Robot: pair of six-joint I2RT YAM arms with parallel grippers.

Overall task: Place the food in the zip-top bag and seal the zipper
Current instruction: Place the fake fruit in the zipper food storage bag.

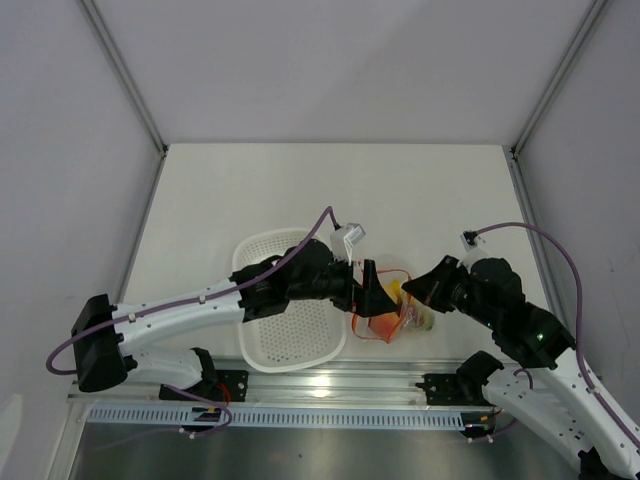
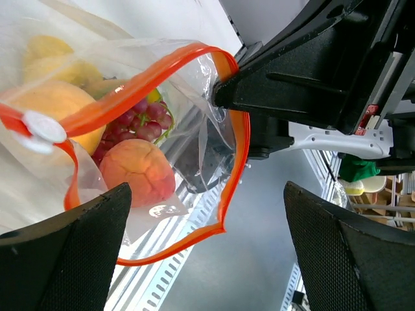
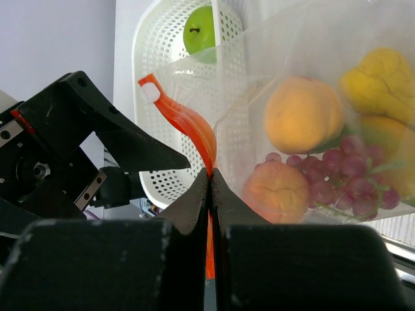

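The clear zip-top bag point(image 1: 392, 312) hangs between the two grippers, its mouth partly open. My right gripper point(image 3: 211, 173) is shut on the red-orange zipper point(image 3: 188, 126), below the white slider tab point(image 3: 150, 92). Food shows through the plastic: a peach point(image 3: 277, 191), dark red grapes point(image 3: 343, 181), an orange fruit point(image 3: 301, 115) and a yellow pear point(image 3: 382, 78). My left gripper point(image 2: 206, 188) stands open beside the bag, and a corner of the zipper point(image 2: 155, 74) lies between its fingers without being gripped. A green apple point(image 3: 200, 31) lies in the basket.
A white perforated basket point(image 1: 285, 300) sits on the table to the left of the bag, under the left arm. A metal rail point(image 1: 330, 385) runs along the near table edge. Grey walls enclose the table on three sides.
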